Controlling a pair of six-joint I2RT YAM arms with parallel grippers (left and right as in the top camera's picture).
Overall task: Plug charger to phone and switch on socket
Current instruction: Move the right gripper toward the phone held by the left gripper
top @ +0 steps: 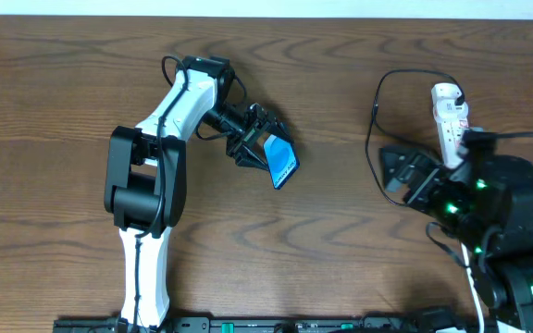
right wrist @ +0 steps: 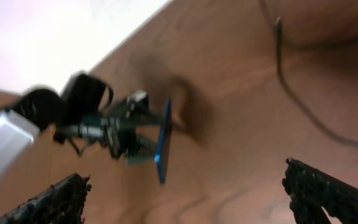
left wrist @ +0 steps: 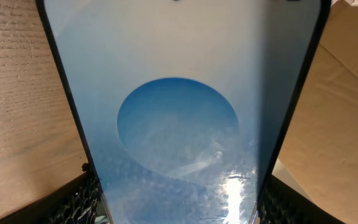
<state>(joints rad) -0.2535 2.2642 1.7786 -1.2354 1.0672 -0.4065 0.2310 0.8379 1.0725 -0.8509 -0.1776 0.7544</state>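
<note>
The phone (top: 285, 163) is held up off the table (top: 63, 83) at mid-scene, tilted on edge. One end is clamped in the left gripper (top: 259, 143), and the blue screen fills the left wrist view between the pads. Which end carries the port cannot be told.

Off to the right, the charger (top: 370, 139) is laid slack on the wood, looping from the far side down past the right gripper (top: 398, 176). That gripper's fingers are spread wide, with nothing between them. The connector tip is too blurred to be picked out for certain.

The step in hand is judged to be the right gripper's reach for the phone. The connector tip would best be pinched just behind the connector, so that the plug is left sticking out. The phone would need to be kept steady with its port end turned rightward.

The socket (top: 449, 113) is seen far right, partly covered by the right arm, and its switch cannot be read. Open table lies between phone and cable. The slack loop beside the right arm could be snagged and dragged.
</note>
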